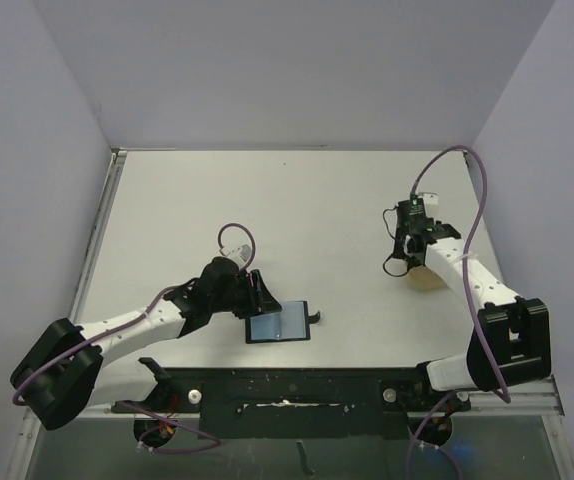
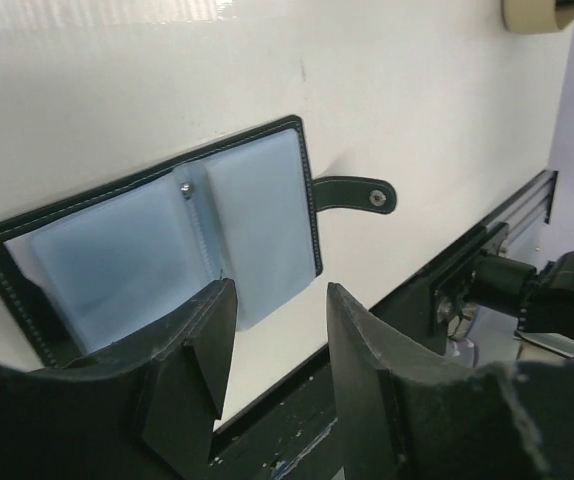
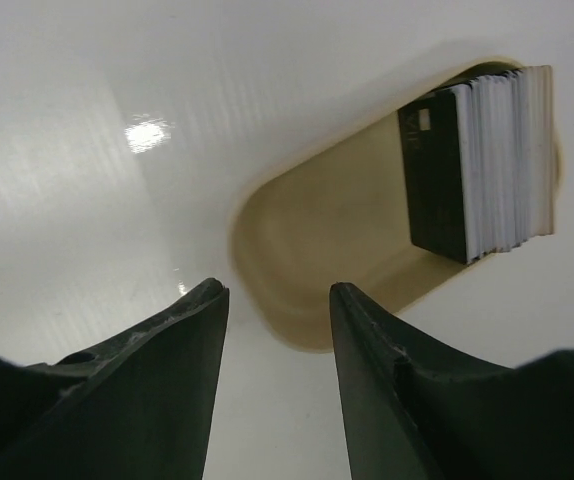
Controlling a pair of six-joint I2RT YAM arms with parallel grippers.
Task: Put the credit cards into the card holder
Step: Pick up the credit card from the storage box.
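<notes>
Tabletop (image 1: 297,200), white between lilac walls (image 1: 27,150), carries the open card holder (image 1: 277,325).

From above, we see only a sliver of the tray (image 1: 423,282) under the right arm (image 1: 467,275). Its credit cards (image 3: 492,160) are stacked too tightly to count. The left gripper (image 2: 280,290) covers the far left corner of the card holder (image 2: 157,240).
</notes>
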